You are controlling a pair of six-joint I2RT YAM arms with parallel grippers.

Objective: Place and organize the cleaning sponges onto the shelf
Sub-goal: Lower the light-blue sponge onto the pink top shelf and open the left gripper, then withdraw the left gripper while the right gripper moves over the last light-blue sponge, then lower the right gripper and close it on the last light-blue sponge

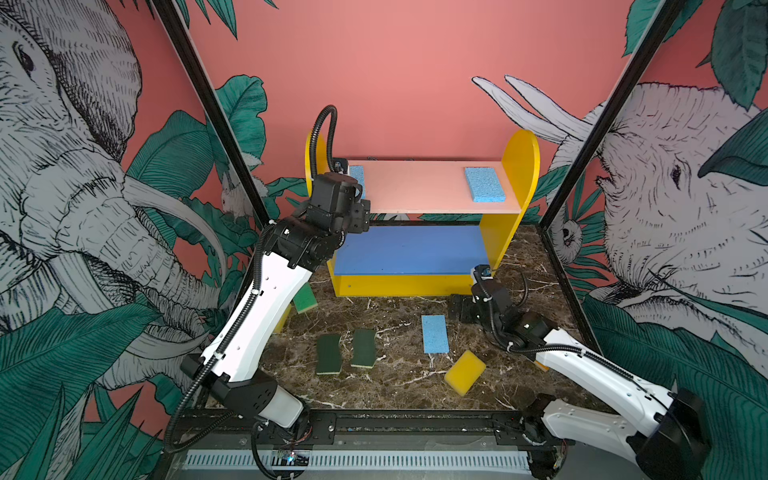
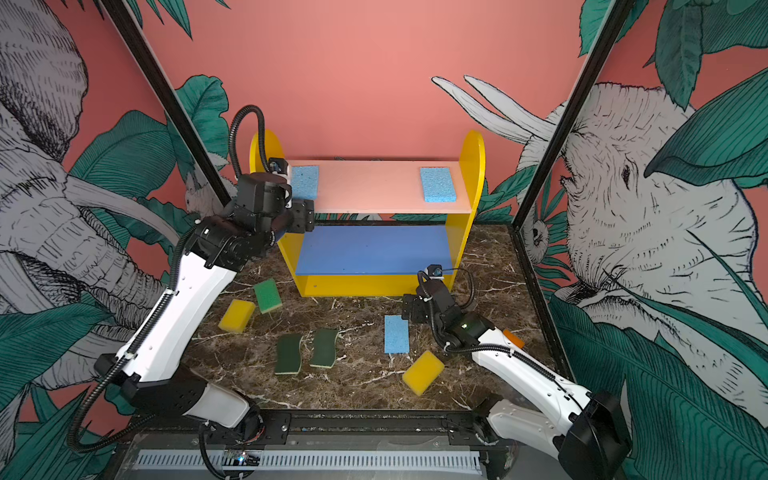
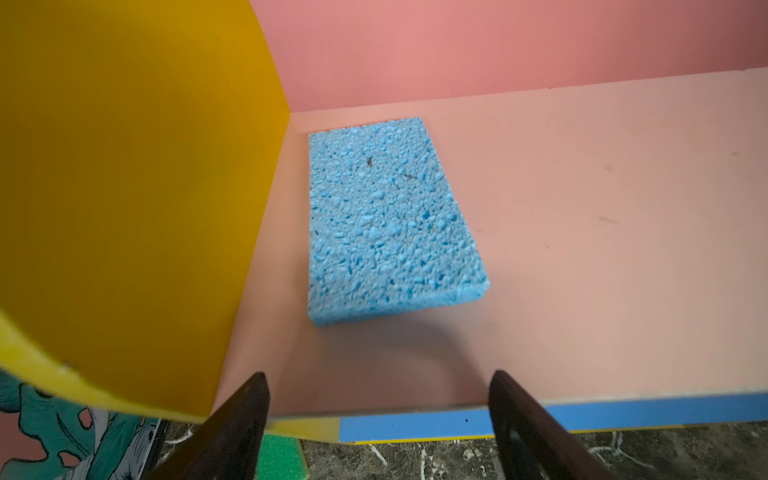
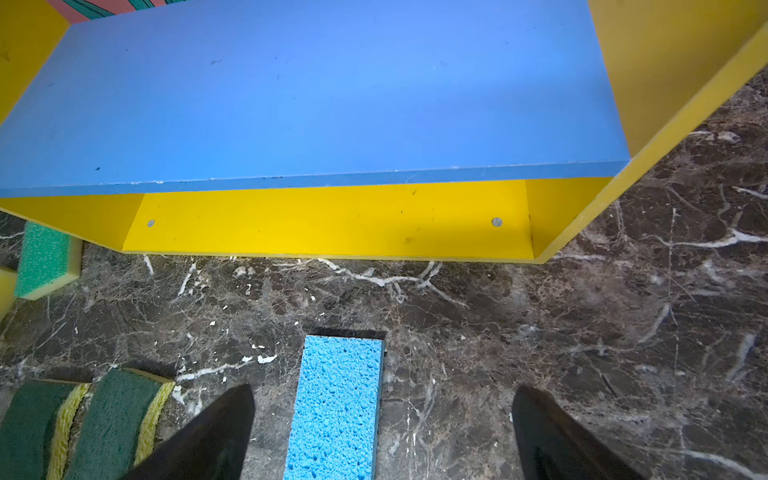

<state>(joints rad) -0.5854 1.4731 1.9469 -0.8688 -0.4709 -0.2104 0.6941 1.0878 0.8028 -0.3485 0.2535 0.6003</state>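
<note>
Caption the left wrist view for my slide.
Open left claw at the front edge of the pink top board, facing a light-blue porous sponge lying flat beside the yellow side panel.

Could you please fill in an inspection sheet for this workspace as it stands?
Surface: dark marble tabletop.
Job's things: shelf, with light-blue sponges at either end of its pink top board; blue middle board empty. On the tabletop: third light-blue sponge, wavy dark-green sponges, yellow sponges, bright green sponge, orange sponge half hidden by the right arm.
Clutter: nothing seen.
Grippers: left gripper open, empty, before the top board's front edge; right gripper open, empty, by the third light-blue sponge.
Cables: black corrugated conduit on both arms.
Surroundings: pink back wall, elephant-and-leaf side panels.
</note>
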